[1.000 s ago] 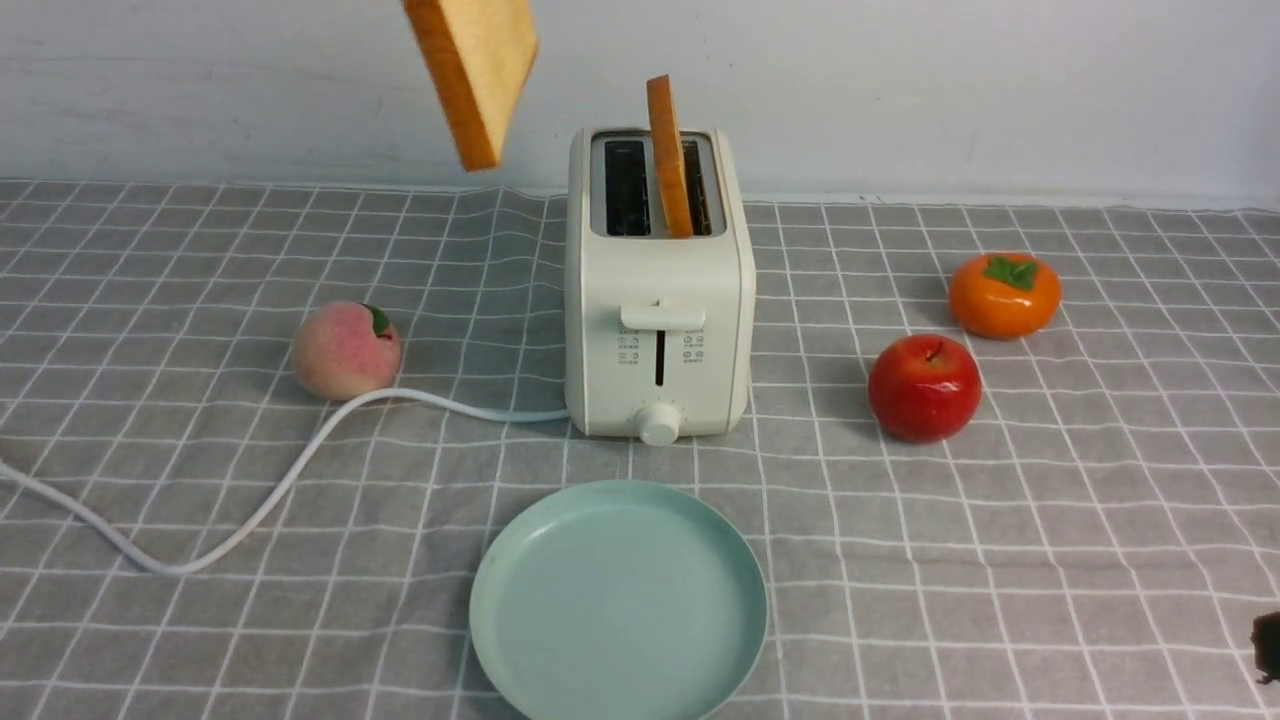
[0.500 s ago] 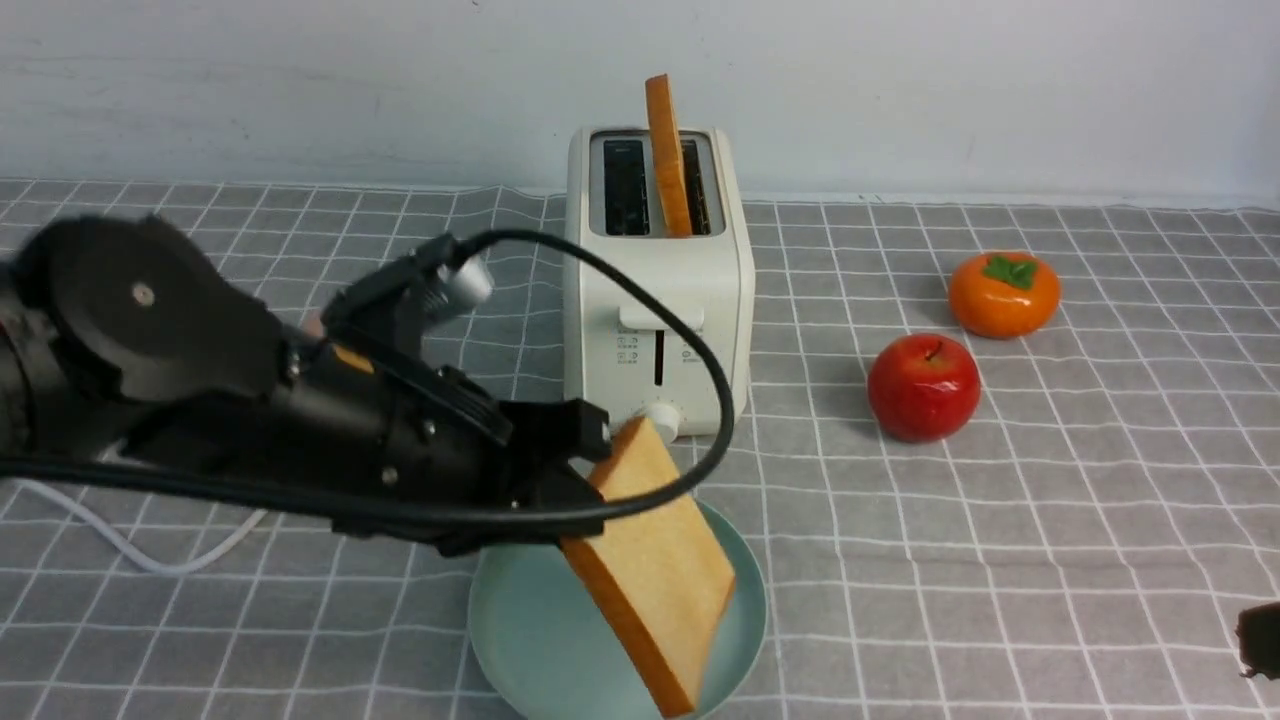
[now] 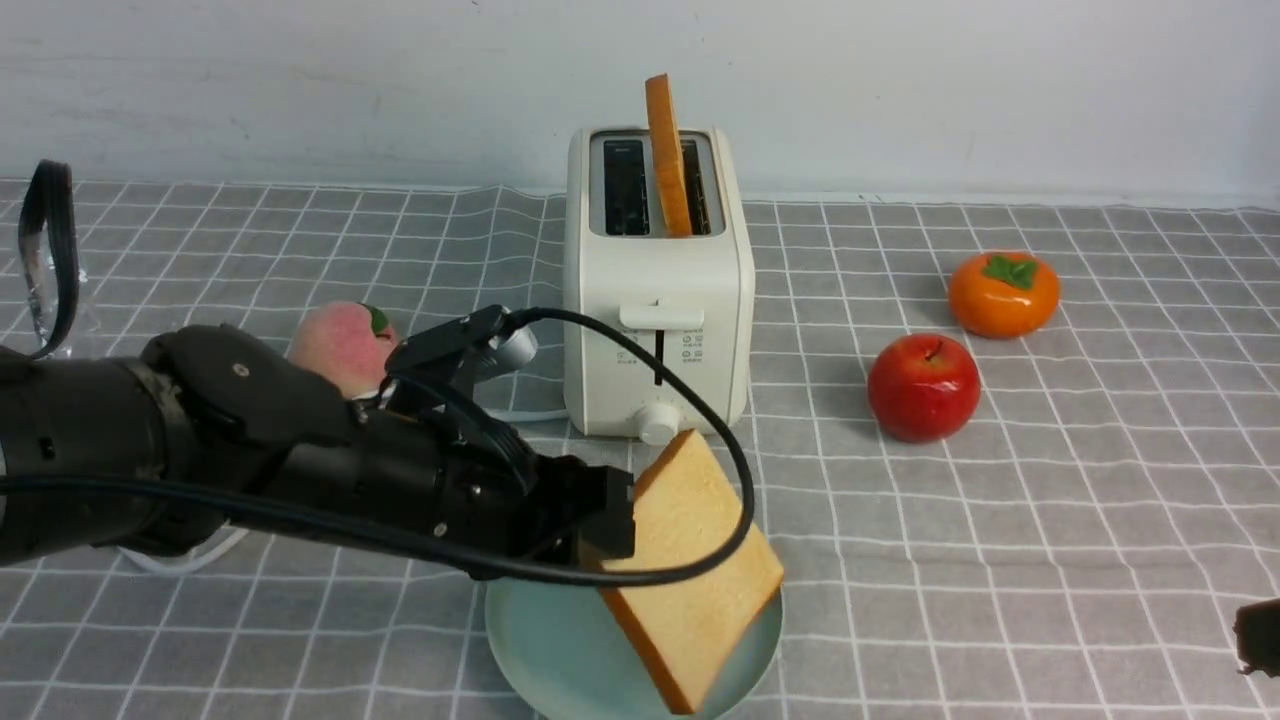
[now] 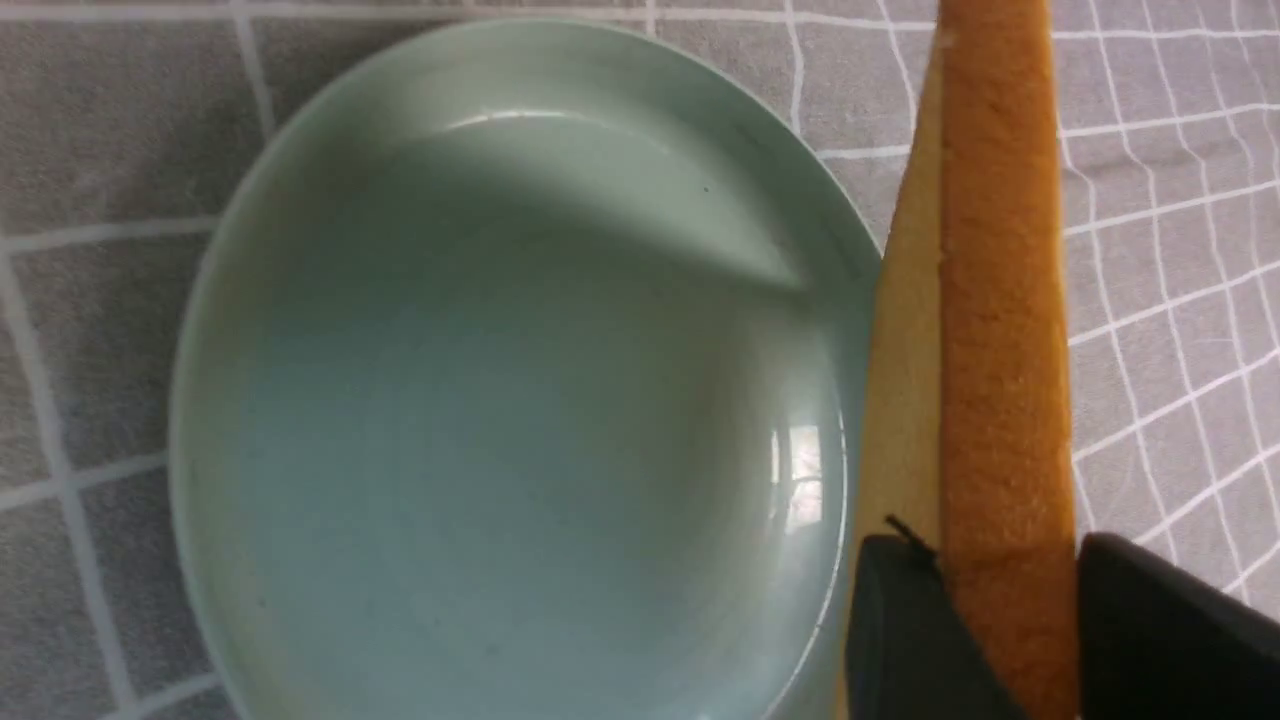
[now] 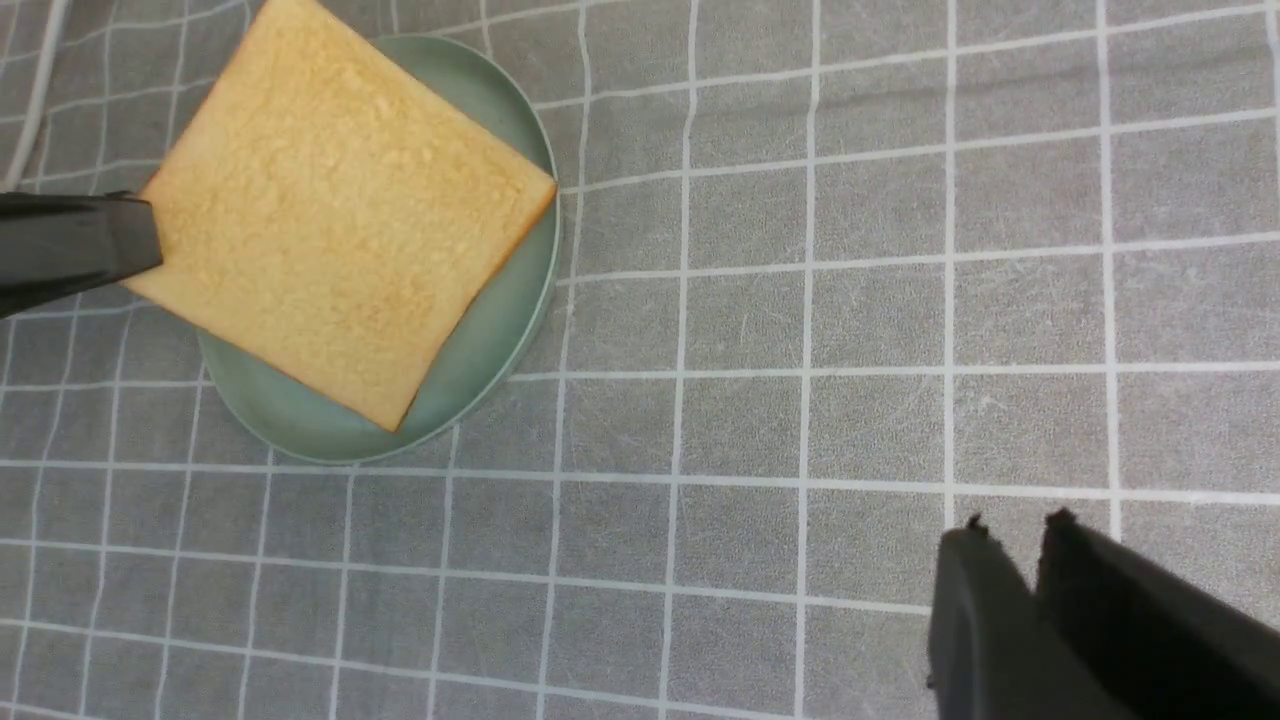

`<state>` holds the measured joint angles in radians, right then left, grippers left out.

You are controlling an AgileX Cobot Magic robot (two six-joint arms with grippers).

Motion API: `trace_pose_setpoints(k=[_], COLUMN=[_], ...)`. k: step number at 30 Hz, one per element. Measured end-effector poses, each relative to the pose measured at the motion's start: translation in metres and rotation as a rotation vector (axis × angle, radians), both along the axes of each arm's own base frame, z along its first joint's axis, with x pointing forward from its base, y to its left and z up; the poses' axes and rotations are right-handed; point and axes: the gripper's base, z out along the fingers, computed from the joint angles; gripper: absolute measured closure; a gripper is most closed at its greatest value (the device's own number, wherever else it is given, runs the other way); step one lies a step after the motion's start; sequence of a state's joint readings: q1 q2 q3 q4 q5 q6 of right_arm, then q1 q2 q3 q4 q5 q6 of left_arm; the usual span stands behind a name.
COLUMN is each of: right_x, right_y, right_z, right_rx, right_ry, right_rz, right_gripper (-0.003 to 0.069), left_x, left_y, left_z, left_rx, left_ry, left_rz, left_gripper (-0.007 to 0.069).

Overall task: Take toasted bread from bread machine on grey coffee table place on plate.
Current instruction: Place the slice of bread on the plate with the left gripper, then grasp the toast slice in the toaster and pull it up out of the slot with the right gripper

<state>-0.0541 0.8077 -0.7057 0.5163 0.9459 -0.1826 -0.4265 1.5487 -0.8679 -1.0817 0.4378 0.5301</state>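
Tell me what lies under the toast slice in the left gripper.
The green plate lies under the toast slice, bare where visible. The part directly beneath the slice is covered.

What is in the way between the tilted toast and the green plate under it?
Nothing I can see. The toast hangs tilted at the left gripper, right above the plate, and the plate is bare underneath. The toast's lowest corner is very near the plate; whether it touches, I cannot tell.
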Motion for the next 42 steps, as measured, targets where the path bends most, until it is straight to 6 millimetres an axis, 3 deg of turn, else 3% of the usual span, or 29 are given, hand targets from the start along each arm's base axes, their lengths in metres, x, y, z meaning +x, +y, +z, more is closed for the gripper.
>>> trace_pose_setpoints(k=[3,6,10,12,15,17,20,22,27,30,34,36,38,39,42], right_x=[0.000,0.000,0.000,0.000,0.002,0.011,0.022,0.042,0.082,0.121,0.162,0.203,0.227,0.230,0.274], right_y=[0.000,0.000,0.000,0.001,0.003,0.009,0.013,0.025,0.061,0.096,0.127,0.151,0.164,0.166,0.185], right_z=[0.000,0.000,0.000,0.001,0.003,0.016,0.030,0.045,0.060,0.063,0.064,0.062,0.064,0.063,0.044], right_rx=[0.000,0.000,-0.004,-0.012,0.012,0.070,0.106,0.153,0.101,0.019,-0.058,-0.093,-0.092,-0.090,-0.085], right_ry=[0.000,0.000,-0.003,-0.020,-0.044,-0.084,-0.114,-0.130,-0.168,-0.217,-0.287,-0.364,-0.419,-0.425,-0.456], right_rz=[0.000,0.001,0.005,0.027,0.045,0.089,0.132,0.205,0.336,0.376,0.384,0.374,0.361,0.358,0.334], right_gripper=[0.0562,0.0559,0.0553,0.0552,0.0552,0.0560,0.0584,0.0620,0.0641,0.0600,0.0501,0.0368,0.0265,0.0256,0.0095], left_x=[0.000,-0.001,-0.004,-0.008,-0.015,-0.033,-0.046,-0.062,-0.084,-0.106,-0.130,-0.150,-0.160,-0.161,-0.177], left_y=[0.001,0.006,0.025,0.047,0.064,0.086,0.099,0.111,0.124,0.129,0.134,0.137,0.139,0.139,0.141], left_z=[0.000,0.005,0.027,0.046,0.057,0.068,0.073,0.079,0.097,0.114,0.126,0.134,0.136,0.137,0.139], left_rx=[0.028,0.064,0.093,0.108,0.137,0.221,0.300,0.389,0.437,0.415,0.394,0.377,0.371,0.371,0.367], left_ry=[-0.017,-0.060,-0.141,-0.172,-0.170,-0.130,-0.089,-0.048,-0.098,-0.171,-0.216,-0.256,-0.267,-0.268,-0.277], left_rz=[-0.016,-0.041,-0.008,0.054,0.088,0.118,0.141,0.183,0.277,0.311,0.326,0.335,0.336,0.336,0.338], left_gripper=[0.0284,0.0277,0.0313,0.0361,0.0405,0.0490,0.0562,0.0638,0.0638,0.0638,0.0638,0.0638,0.0638,0.0638,0.0638])
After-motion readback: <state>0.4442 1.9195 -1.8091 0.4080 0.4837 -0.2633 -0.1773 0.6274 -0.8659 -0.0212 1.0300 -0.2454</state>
